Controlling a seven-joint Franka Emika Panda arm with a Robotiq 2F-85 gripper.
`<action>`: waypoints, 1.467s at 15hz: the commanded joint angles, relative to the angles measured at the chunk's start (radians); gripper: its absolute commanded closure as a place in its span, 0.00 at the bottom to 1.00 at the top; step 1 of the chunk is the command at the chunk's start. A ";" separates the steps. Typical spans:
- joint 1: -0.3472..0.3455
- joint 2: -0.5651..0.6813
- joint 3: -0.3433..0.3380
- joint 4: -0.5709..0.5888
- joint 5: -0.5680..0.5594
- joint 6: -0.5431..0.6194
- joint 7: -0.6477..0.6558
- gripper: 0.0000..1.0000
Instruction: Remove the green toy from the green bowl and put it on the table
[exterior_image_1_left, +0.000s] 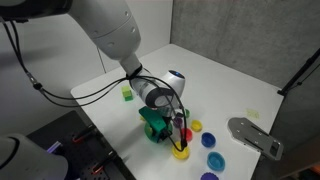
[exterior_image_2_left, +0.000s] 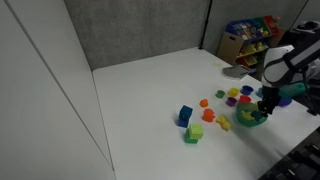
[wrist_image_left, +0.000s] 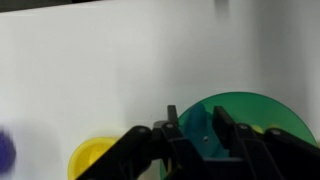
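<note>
The white table (exterior_image_2_left: 140, 100) fills most of the room's floor space, square and flat, with grey walls behind it. The robot's arm (exterior_image_1_left: 105, 30) reaches in from the far left in an exterior view, so bulky that it cuts off part of the tabletop behind it.

The green bowl (wrist_image_left: 255, 115) sits well in from the edges of the table. In the wrist view its right side runs out of the picture and its near part is covered by the claw. The claw (wrist_image_left: 195, 120) is down over the bowl's left half, its dark fingers (wrist_image_left: 219, 128) standing only a little apart. The narrow gap between them shows nothing but green. Whether that is bare bowl or the green toy pinched between the pads, I cannot tell, so I cannot say if the claw is grasping or empty. The toy itself I cannot pick out in any view; both exterior views are too small and soft around the bowl.

Just left of the green bowl in the wrist view lies a smaller yellow bowl (wrist_image_left: 88, 158), cut off at the bottom. Blue cups (exterior_image_1_left: 213, 140) stand near it on the right. A blue cube (exterior_image_2_left: 185, 115) and a yellow-green cube (exterior_image_2_left: 194, 133) rest close together, well apart from the bowl.
</note>
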 joint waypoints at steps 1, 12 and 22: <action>-0.005 0.009 -0.004 0.019 -0.037 0.004 0.032 0.87; 0.013 -0.111 0.015 0.031 -0.033 -0.140 0.031 0.96; 0.119 -0.116 0.070 0.187 -0.102 -0.192 0.150 0.96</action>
